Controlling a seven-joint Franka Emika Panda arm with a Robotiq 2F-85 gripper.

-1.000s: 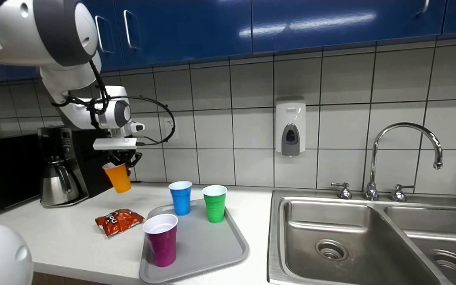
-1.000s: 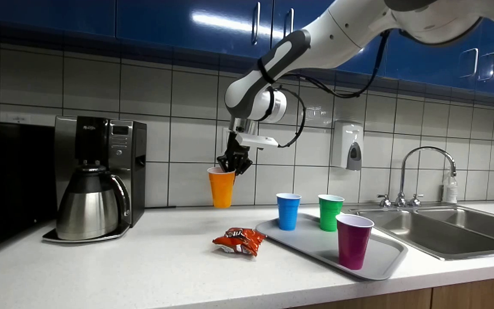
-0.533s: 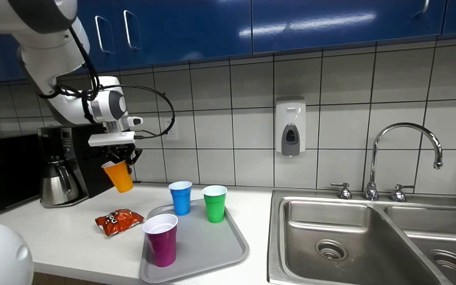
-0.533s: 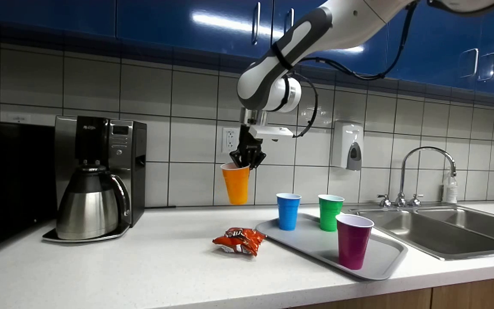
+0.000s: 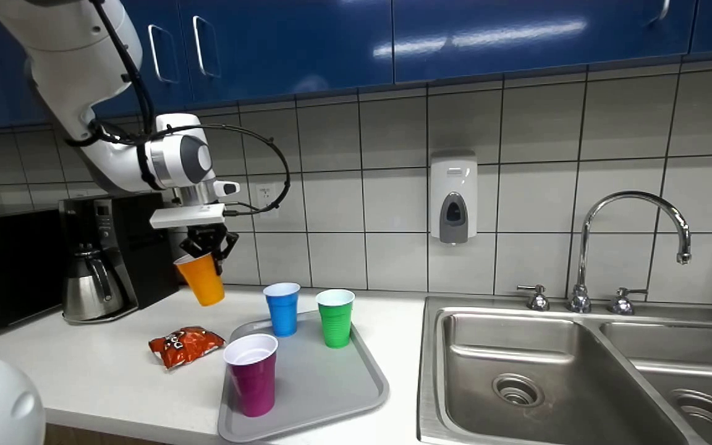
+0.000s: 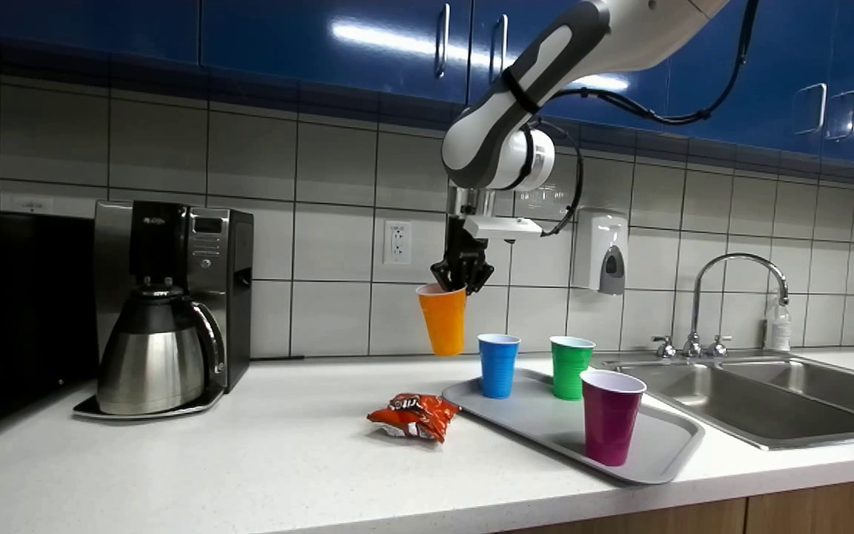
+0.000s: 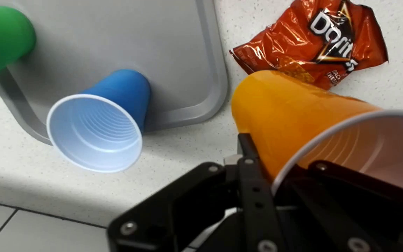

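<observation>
My gripper [image 6: 462, 283] is shut on the wall of an orange cup [image 6: 444, 322]. In the wrist view one finger [image 7: 248, 147] lies along the outside of the orange cup [image 7: 282, 112]; the other reaches inside its rim, with its tip hidden. The cup hangs tilted above the counter, in both exterior views [image 5: 203, 283]. A blue cup [image 5: 282, 312] is nearest, upright on a grey tray [image 5: 313, 386]. A green cup [image 5: 335, 324] and a purple cup [image 5: 254, 378] also stand upright on the tray. A red Doritos bag [image 6: 418, 417] lies beside the tray, below the held cup.
A coffee maker [image 6: 208, 297] with a steel carafe [image 6: 153, 363] stands at the back, beside a black appliance [image 6: 19, 311]. A double sink [image 5: 504, 358] with a faucet [image 5: 634, 196] is past the tray. A soap dispenser [image 5: 453, 198] hangs on the wall under blue cabinets [image 5: 300, 43].
My gripper has carried the orange cup rightward in both exterior views, nearer to the blue cup. The cups on the tray and the bag have not moved.
</observation>
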